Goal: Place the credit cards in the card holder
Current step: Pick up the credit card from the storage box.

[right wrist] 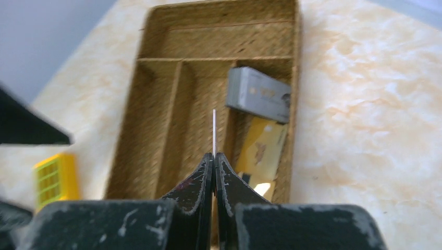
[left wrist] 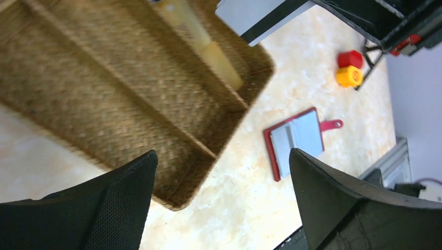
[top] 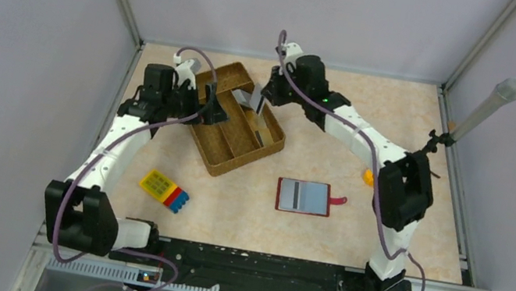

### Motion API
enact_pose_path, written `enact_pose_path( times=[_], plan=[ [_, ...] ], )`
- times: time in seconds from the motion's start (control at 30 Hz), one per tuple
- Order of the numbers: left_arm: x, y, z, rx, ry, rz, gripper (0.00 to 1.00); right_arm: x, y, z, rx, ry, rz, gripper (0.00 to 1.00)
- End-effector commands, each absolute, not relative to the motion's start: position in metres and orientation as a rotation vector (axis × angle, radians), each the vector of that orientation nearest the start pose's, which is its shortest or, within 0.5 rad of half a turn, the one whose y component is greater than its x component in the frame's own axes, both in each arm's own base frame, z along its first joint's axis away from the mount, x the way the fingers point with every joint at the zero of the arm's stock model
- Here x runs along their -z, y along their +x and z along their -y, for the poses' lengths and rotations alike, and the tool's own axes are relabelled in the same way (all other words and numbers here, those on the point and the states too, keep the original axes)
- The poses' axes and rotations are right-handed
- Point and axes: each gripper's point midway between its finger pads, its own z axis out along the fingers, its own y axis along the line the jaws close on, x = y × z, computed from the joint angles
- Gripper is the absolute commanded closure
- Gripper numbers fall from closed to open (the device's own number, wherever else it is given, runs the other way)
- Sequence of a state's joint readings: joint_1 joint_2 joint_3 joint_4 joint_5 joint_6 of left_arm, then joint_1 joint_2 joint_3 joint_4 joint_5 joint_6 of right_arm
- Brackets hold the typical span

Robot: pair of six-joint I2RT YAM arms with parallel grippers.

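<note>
**1. Handling**

The credit cards are thin, flat and smooth-faced. I judge them to be light and stiff, so they are likely to slide out of a corner pinch. They would also be hard to lift off a flat floor without first raising an edge. The recommended hold is across one short edge, with the pads flat on both faces.

**2. Right claw**

My right claw (right wrist: 214,156) has its fingers pressed together on the held card (right wrist: 213,130). The card shows edge-on as a pale line standing straight out of the fingertips. It hangs above the woven tray (right wrist: 167,104), roughly over the divider beside the right-hand channel.

**3. Left claw**

My left claw (left wrist: 223,153) has its fingers spread wide with nothing between them. It hovers over the tray and touches nothing that I can see.

**4. Remaining cards**

The tan-yellow card (right wrist: 263,148) lies in the tray's right-hand channel. The grey card (right wrist: 259,95) lies just past it. I cannot tell whether the two touch or overlap.

**5. Destination**

The red card holder (top: 303,197) lies flat on the table (top: 369,124), well apart from the tray. The held card is nowhere near it yet.
</note>
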State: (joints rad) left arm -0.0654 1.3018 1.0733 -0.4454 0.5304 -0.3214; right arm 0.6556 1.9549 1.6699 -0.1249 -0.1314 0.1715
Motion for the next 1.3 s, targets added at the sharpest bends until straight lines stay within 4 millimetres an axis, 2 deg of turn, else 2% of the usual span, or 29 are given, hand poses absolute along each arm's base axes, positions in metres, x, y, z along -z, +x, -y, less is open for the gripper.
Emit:
enact_pose_path(
  times=[0.0,0.2,0.3,0.5,0.67,0.87,1.0,1.1,1.13,1.27],
  plan=[
    [-0.243,0.329,0.149,0.912,0.265,-2.050,0.04,-0.264,0.383,-0.365,-1.081,-0.682,-1.927,1.00],
    [-0.254,0.311,0.175,1.084,0.377,-1.970,0.01,-0.273,0.317,-0.361,-1.353,-0.857,-1.916,1.00],
    [-0.256,0.304,0.187,1.131,0.425,-1.955,0.01,-0.281,0.295,-0.359,-1.464,-0.908,-1.880,1.00],
    [-0.253,0.286,0.210,1.176,0.534,-1.949,0.01,-0.289,0.274,-0.359,-1.558,-0.972,-1.847,1.00],
    [-0.247,0.282,0.217,1.178,0.550,-1.983,0.04,-0.295,0.259,-0.358,-1.615,-1.024,-1.813,1.00],
    [-0.248,0.259,0.241,1.344,0.629,-1.970,0.44,-0.302,0.253,-0.354,-1.608,-1.019,-1.804,1.00],
    [-0.251,0.244,0.249,1.417,0.670,-1.949,0.69,-0.307,0.253,-0.350,-1.589,-1.010,-1.796,1.00],
    [-0.257,0.237,0.252,1.463,0.690,-1.914,0.97,-0.312,0.253,-0.346,-1.579,-1.003,-1.784,1.00],
    [-0.258,0.235,0.253,1.469,0.697,-1.905,1.00,-0.313,0.253,-0.344,-1.575,-0.997,-1.782,1.00],
    [-0.260,0.231,0.252,1.462,0.707,-1.886,1.00,-0.313,0.260,-0.336,-1.562,-0.946,-1.793,0.78]
  ],
)
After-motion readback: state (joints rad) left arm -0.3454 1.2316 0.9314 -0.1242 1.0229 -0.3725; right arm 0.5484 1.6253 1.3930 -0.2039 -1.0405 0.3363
